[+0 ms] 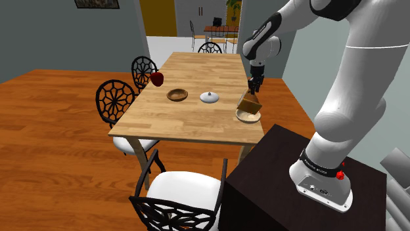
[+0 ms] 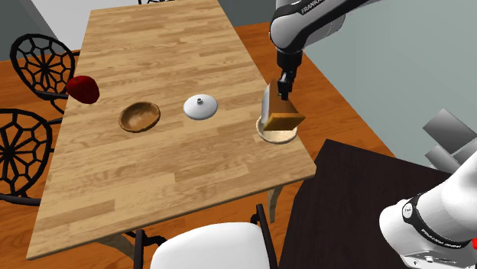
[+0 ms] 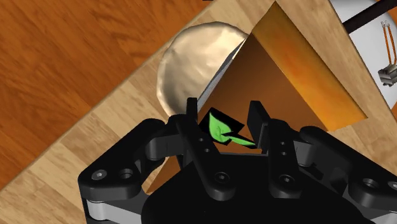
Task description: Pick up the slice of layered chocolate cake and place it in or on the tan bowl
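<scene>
The gripper (image 2: 283,92) clasps the narrow top of the cake slice (image 2: 284,120), which hangs tilted directly over the tan bowl (image 2: 274,139). Lower it gently and open the fingers slowly, so the wedge settles inside the bowl's rim rather than tipping out.

Wrist view: the gripper (image 3: 224,109) body covers the near end of the cake slice (image 3: 286,76). The slice hides roughly half the bowl (image 3: 188,60). Cannot tell whether slice and bowl touch.

Shoulder view: the arm (image 1: 355,72) runs off the top edge. Front chair (image 1: 177,197) cut by the bottom edge. Wall picture (image 1: 97,3) cropped at the top. Distant furniture (image 1: 213,29) small but recognisable.

Second exterior view: side chairs (image 2: 23,145) cut by the left edge.
</scene>
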Robot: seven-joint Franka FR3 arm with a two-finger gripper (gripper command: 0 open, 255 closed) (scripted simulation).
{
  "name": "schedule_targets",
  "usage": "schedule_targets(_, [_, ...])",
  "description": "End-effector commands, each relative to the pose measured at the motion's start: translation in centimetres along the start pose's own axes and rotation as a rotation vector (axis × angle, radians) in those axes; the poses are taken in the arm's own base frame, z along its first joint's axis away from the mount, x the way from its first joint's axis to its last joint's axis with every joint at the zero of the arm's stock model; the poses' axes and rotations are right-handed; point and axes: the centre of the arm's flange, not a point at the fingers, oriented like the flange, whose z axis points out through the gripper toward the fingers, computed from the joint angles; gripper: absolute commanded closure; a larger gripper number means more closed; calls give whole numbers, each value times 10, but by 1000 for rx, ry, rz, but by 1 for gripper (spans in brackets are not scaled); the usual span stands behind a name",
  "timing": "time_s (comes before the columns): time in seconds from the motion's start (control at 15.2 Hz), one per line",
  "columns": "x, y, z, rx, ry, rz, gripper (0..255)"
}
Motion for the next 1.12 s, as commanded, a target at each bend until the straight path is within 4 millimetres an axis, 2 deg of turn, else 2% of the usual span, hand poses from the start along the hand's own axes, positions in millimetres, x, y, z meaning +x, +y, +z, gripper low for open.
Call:
schedule_targets(0.0, [1, 0, 10, -1, 2, 0, 255])
schedule_targets(0.73, [9, 2, 69, -1, 2, 0, 255])
schedule_targets(1.06, [9, 2, 69, -1, 2, 0, 255])
